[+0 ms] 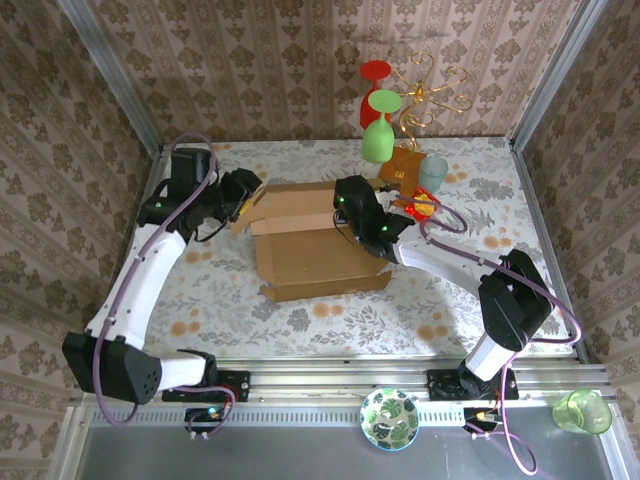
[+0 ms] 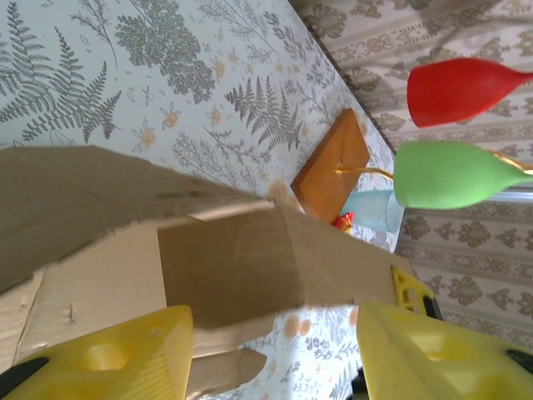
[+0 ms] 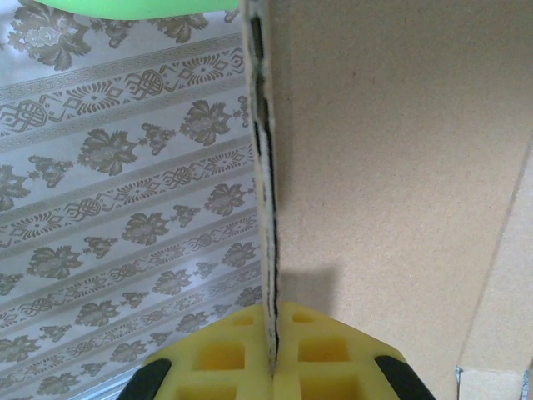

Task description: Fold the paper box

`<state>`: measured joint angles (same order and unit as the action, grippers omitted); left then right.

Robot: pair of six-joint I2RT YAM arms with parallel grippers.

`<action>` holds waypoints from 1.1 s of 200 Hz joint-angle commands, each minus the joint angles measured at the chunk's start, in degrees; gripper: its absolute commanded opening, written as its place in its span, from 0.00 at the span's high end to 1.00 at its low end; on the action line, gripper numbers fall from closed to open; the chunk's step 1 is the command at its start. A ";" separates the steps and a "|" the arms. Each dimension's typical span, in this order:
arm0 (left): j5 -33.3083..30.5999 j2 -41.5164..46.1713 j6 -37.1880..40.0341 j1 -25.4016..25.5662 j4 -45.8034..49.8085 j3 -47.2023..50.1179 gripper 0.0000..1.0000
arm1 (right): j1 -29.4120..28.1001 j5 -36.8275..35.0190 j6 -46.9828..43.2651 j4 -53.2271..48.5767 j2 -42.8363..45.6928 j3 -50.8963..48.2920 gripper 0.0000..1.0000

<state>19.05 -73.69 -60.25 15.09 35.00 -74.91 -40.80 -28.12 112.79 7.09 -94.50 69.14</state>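
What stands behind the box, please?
Behind the box: a wooden stand holding a red glass and a green glass, plus a blue cup. The right arm covers part of a red item beside them.

The left arm rises from its base at seven o'clock in the top view and leans out toward ten o'clock. It bends at the wrist so that the left hand points toward three o'clock. Its yellow fingers stand well apart. The right arm climbs from its base at five o'clock to an elbow at four o'clock, then stretches toward eleven o'clock. The right hand has its yellow pads pressed together on a thin edge of the paper box.
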 commanded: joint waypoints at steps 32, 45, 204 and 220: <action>6.44 -4.54 -0.62 0.89 -7.51 -0.29 0.43 | -0.41 -2.92 1.25 0.46 1.08 -0.61 1.00; 7.13 -5.04 -1.18 1.32 -7.89 0.37 0.44 | -0.41 -2.80 1.09 0.48 0.70 -0.29 1.00; 8.83 -2.47 -4.64 -1.18 -9.41 7.18 1.00 | -3.74 -0.62 -0.20 -2.25 -0.23 0.65 1.00; 9.25 -0.04 -5.06 -1.79 -7.50 8.01 1.00 | -5.04 -1.29 -0.68 -6.19 0.70 2.13 1.00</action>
<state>27.38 -77.62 -64.36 14.39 25.12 -68.27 -43.07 -28.42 112.55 5.82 -95.00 69.06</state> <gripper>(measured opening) 0.050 0.043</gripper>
